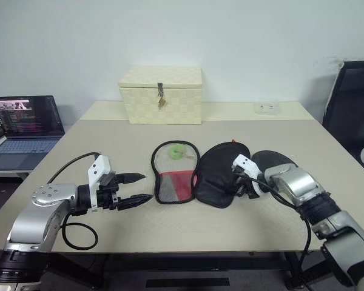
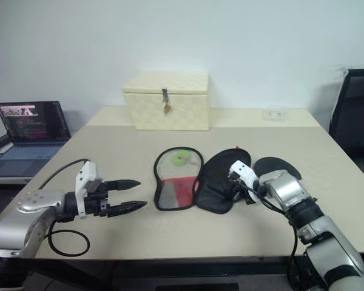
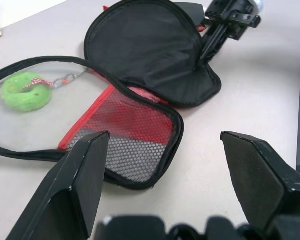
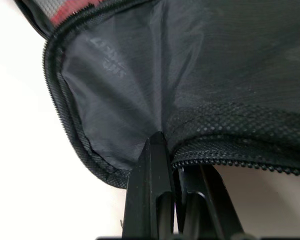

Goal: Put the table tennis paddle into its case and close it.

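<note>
Right gripper pinching the open case's edge

Now the case (image 1: pixel 201 173) lies unzipped and spread flat at the worktop's (image 1: pixel 109 145) middle, mesh half leftward with a green ring-shaped keychain inside. The right gripper (image 1: pixel 238 189) is clamped on the black flap's zipper edge. Just behind it lies the paddle (image 1: pixel 273 160). The left gripper (image 1: pixel 135 189) hovers beside the case, fingers apart, empty.
</note>
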